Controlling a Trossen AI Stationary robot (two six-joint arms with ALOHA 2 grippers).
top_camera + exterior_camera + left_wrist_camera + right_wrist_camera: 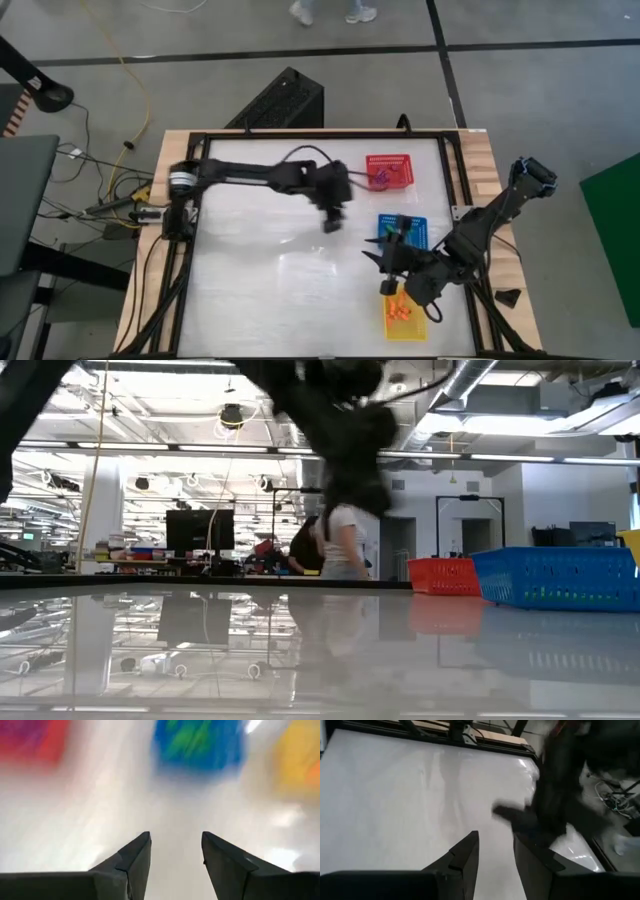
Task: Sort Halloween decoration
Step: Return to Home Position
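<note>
White table [260, 290] | left gripper [176, 836] spread, empty, above mid-table; right gripper [495, 834] parted, empty, near yellow basket [390, 333] | trinkets [401, 311] likely light, stiff, slick; pinch across body

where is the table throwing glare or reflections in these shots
high view: faint sheen streaks on the white table near the left pincer; low view: the table mirrors the room, red basket and blue basket; right wrist view: bright glint by the table's corner
</note>
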